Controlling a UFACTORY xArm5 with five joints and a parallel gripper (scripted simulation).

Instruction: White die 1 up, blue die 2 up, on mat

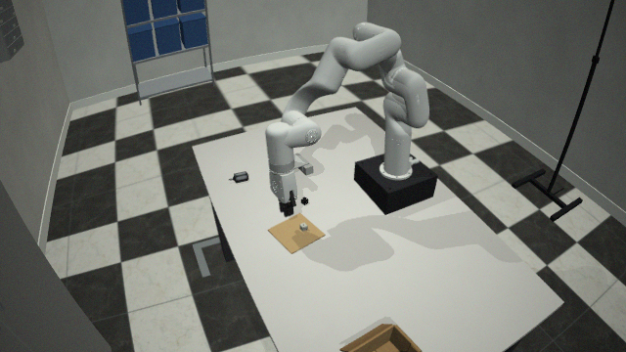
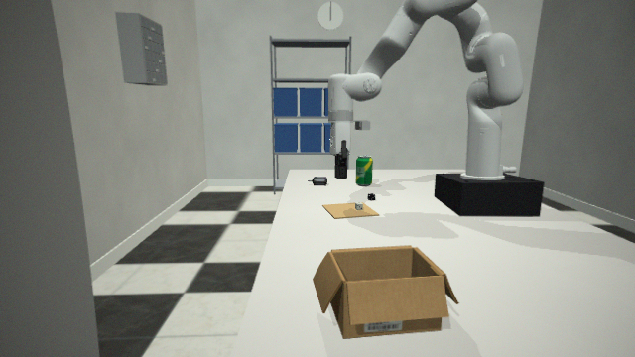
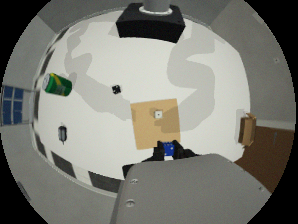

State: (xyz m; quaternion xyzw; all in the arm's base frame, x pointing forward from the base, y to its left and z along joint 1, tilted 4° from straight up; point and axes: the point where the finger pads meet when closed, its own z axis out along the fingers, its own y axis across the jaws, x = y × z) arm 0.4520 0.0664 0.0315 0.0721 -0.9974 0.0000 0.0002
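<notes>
My gripper (image 1: pixel 287 212) (image 2: pixel 341 176) (image 3: pixel 166 147) is shut on the blue die (image 3: pixel 168 147), held in the air above the table by the mat's edge. White pips show on the blue die in the wrist view, but its numbers are not clear; the top and exterior views hide it. The white die (image 1: pixel 303 227) (image 2: pixel 359 206) (image 3: pixel 158 114) sits flat, fully on the tan mat (image 1: pixel 284 232) (image 2: pixel 338 211) (image 3: pixel 142 135); a single dark pip seems to show on top. The black die (image 1: pixel 304 200) (image 2: pixel 371 196) (image 3: pixel 116 89) lies on the table off the mat; its top number is unclear.
A green can (image 2: pixel 364 171) (image 3: pixel 58 85) stands beyond the black die. A small dark object (image 1: pixel 241 177) (image 2: pixel 319 181) (image 3: pixel 62 133) lies near the table's left edge. An open cardboard box (image 2: pixel 397 299) (image 3: pixel 247 131) stands at the near end. The arm's black base (image 1: pixel 411 196) (image 2: pixel 498 204) is to the right.
</notes>
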